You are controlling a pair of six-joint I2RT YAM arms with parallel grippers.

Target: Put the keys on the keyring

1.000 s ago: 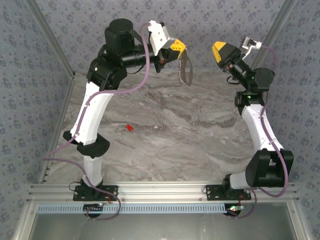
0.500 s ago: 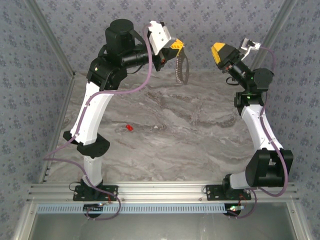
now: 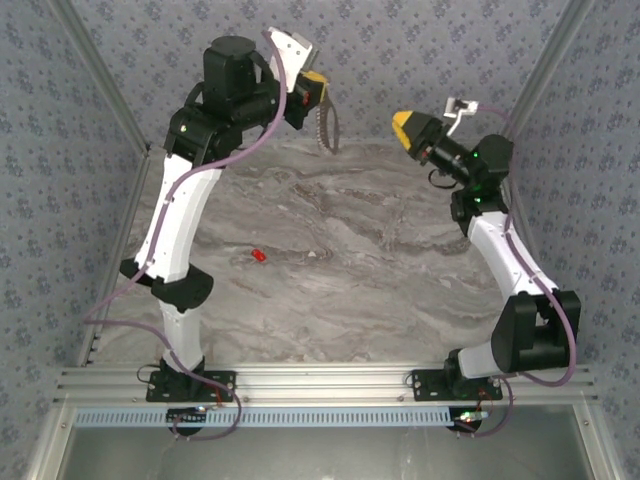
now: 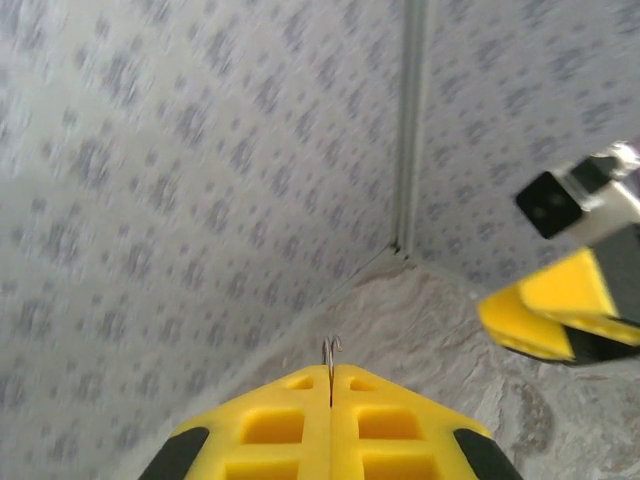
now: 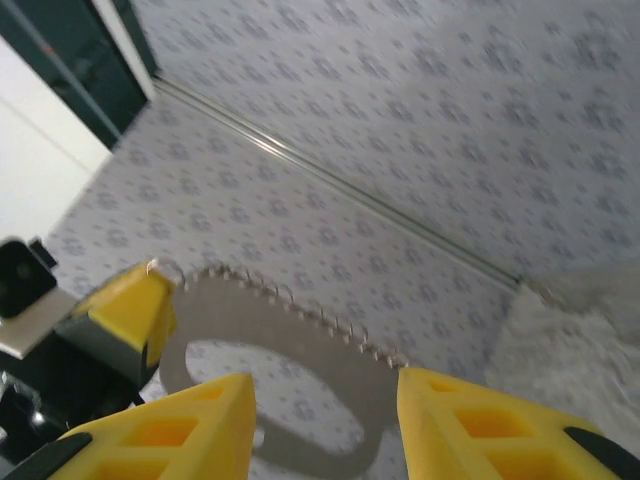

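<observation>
My left gripper (image 3: 318, 92) clenches the thin, stiff keyring (image 3: 326, 128) by its top. My right gripper (image 3: 402, 128) hangs parted, empty. The near-left key (image 3: 257, 256), light, probably slippery: pinch its sides.

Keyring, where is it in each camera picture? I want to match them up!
Top external: the keyring dangles from the left gripper, upper middle.
Left wrist: the keyring's wire tip pokes out of the shut jaws, bottom middle.
Right wrist: the keyring's grey loop stretches across the lower middle.
Shared landmark: the left gripper's yellow jaws.

The keys (image 3: 257, 256) are probably too small to make out their shape.
</observation>
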